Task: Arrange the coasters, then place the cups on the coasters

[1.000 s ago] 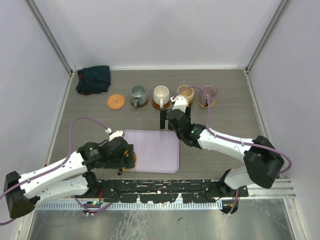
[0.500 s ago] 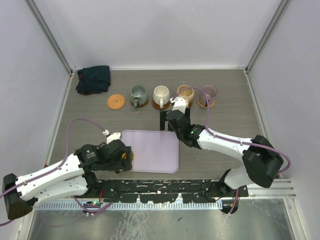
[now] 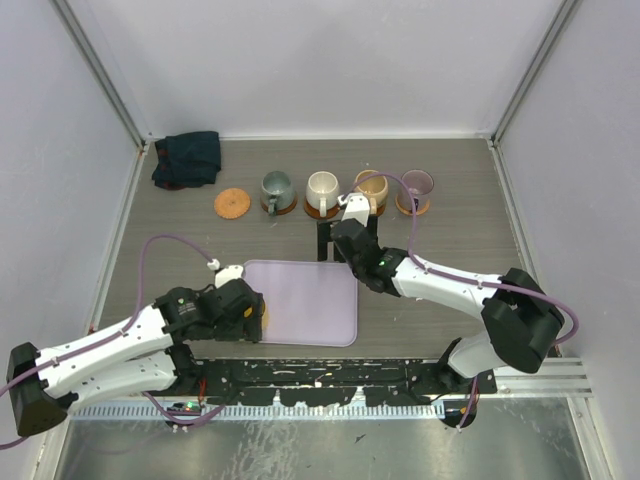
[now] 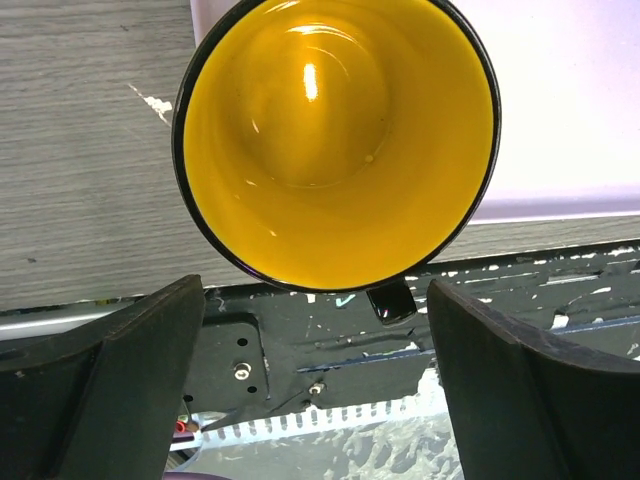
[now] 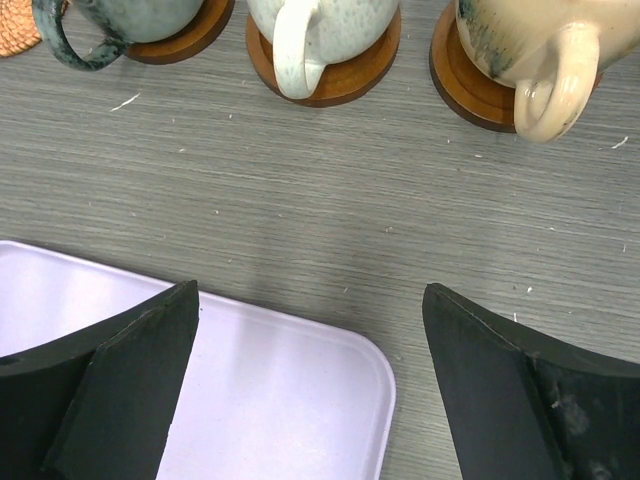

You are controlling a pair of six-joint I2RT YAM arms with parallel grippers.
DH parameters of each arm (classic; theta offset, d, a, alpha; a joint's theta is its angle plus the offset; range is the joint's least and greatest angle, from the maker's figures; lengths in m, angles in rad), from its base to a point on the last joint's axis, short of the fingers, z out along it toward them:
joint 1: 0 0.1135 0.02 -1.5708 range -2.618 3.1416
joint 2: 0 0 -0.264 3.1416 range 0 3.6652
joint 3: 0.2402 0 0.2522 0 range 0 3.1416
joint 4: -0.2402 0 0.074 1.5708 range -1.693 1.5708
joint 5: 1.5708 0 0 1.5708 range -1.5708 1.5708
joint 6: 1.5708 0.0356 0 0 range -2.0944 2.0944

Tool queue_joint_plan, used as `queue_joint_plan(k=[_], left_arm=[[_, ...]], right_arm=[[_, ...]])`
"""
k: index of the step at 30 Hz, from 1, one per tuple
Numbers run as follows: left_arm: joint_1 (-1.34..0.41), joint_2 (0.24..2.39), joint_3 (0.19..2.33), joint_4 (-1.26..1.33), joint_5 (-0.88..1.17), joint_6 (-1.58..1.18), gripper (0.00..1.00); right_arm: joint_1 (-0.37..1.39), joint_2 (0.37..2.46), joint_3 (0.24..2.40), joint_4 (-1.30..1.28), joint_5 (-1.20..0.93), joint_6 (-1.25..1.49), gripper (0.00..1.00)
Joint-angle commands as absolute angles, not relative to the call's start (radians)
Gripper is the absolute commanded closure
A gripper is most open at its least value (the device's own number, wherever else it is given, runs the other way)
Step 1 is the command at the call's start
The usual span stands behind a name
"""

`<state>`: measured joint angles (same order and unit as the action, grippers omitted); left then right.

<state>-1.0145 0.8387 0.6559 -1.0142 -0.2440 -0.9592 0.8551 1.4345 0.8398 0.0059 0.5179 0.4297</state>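
Inside, the yellow cup [image 4: 335,140] gleams glossy, dark-rimmed.

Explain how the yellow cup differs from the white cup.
The yellow cup is bright yellow inside with a dark rim; the white cup is pale and speckled. The white cup stands on a coaster in the far row; the yellow cup is at the near left corner of the tray, no coaster visible beneath. The open left gripper frames the yellow cup; none frames the white cup. Both stand upright.
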Motion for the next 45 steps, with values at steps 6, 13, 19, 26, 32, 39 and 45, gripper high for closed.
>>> queue_joint_plan(k=[6, 13, 19, 26, 32, 39, 45], left_arm=[[-1.019, 0.821, 0.643, -0.991, -0.295, -0.982, 0.14], [-1.019, 0.815, 0.64, -1.043, -0.318, -1.019, 0.35], [-1.019, 0.824, 0.634, -1.032, -0.309, -1.013, 0.43], [-1.019, 0.868, 0.615, -0.988, -0.3, -1.005, 0.4], [-1.019, 0.885, 0.594, -0.952, -0.309, -1.004, 0.42], [-1.019, 0.872, 0.576, -0.92, -0.326, -1.0, 0.52], [-1.02, 0.885, 0.566, -0.894, -0.33, -0.997, 0.56]], right_arm=[[0.861, 1.434, 0.867, 0.031, 0.523, 0.451, 0.03], [0.861, 1.438, 0.862, 0.031, 0.519, 0.458, 0.03], [0.861, 1.445, 0.863, 0.031, 0.518, 0.46, 0.03], [0.861, 1.45, 0.859, 0.032, 0.518, 0.459, 0.03], [0.861, 1.455, 0.858, 0.038, 0.516, 0.454, 0.03], [0.861, 1.463, 0.858, 0.048, 0.503, 0.457, 0.03], [0.861, 1.468, 0.858, 0.052, 0.499, 0.461, 0.03]])
